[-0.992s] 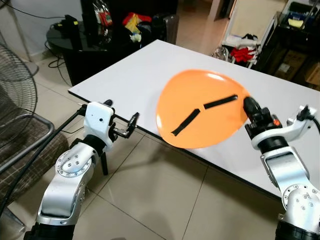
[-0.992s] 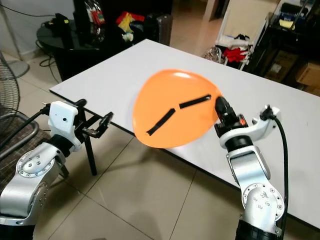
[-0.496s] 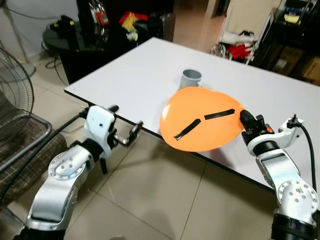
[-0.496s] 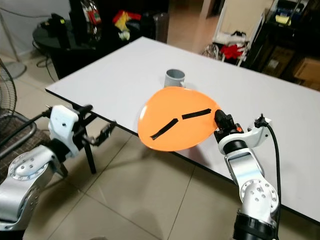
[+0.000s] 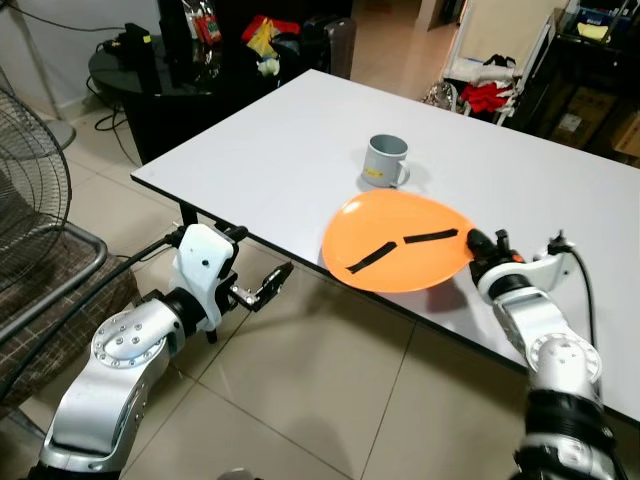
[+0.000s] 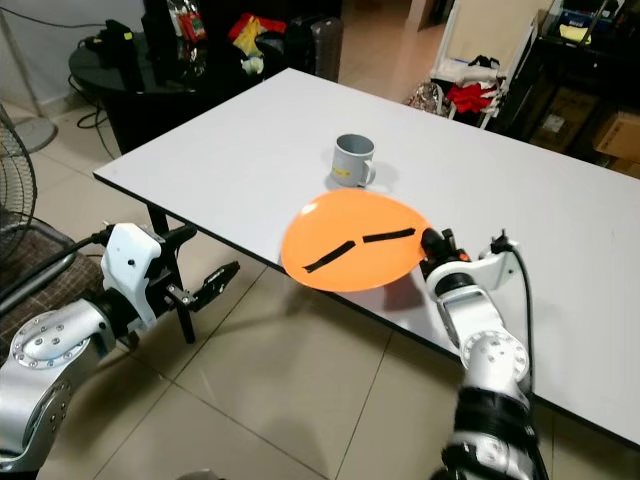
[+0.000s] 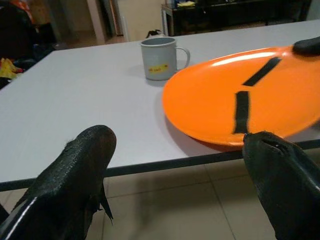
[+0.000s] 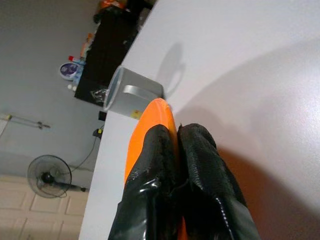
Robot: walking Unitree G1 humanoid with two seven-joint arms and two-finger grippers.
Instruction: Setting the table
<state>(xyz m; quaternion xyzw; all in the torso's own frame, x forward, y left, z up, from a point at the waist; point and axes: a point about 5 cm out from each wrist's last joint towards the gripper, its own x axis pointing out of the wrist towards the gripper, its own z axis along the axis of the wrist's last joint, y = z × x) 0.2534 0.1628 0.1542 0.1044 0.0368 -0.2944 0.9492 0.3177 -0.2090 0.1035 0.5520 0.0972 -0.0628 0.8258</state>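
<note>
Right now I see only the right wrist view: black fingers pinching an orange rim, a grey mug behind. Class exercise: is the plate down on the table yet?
Observer: Not flat. The orange plate tilts, its near edge past the white table's edge.
Operator: Where is the other pincer?
Observer: The left pincer is open, past the table edge, over the tiled floor.
Operator: Anything on the plate?
Observer: Two black strips lie across its face.
Operator: Does the mug touch it?
Observer: No, the grey mug stands apart, farther back.
</note>
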